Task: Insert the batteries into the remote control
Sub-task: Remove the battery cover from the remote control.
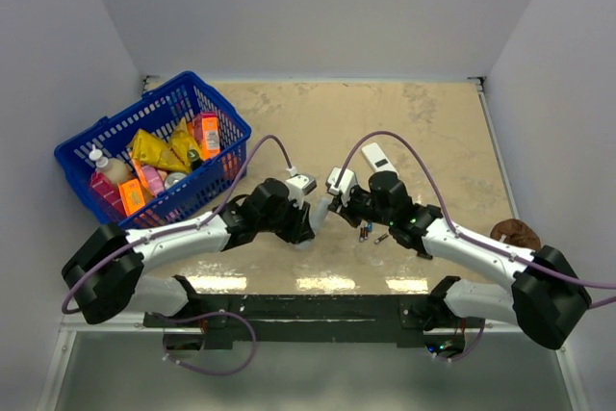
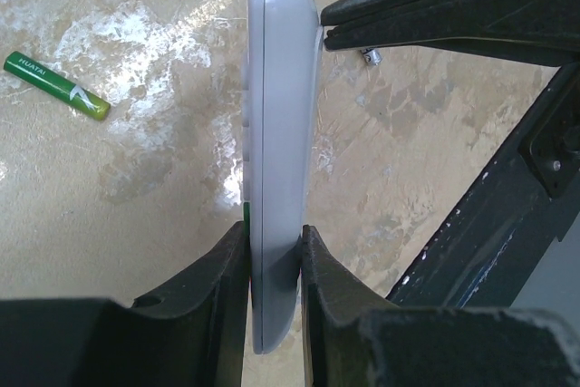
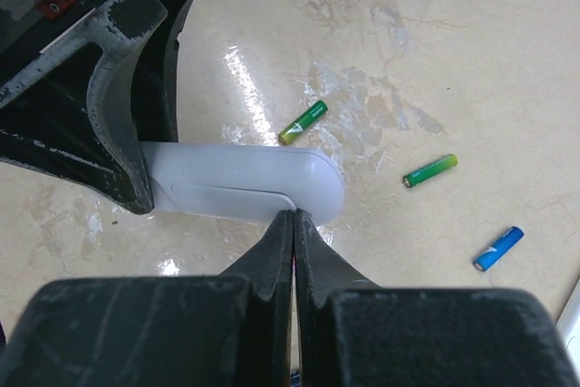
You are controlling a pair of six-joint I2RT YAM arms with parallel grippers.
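Arms [image 1: 192, 231] converge mid-frame. Left gripper [image 2: 275, 240] clamps the slim white plastic remote [image 2: 276, 88] edge-on; right gripper [image 3: 294, 217], fingers pressed together, touches its rounded end.

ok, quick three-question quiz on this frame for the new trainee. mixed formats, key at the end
1. True or false: the left claw is shut on the remote control.
2. The right claw is: A) wide open; B) shut, with its tips against the remote control; C) out of every view.
3. In the right wrist view, how many loose batteries lie on the table, and in what colours?

Key: 1 true; 2 B; 3 three: two green, one blue.
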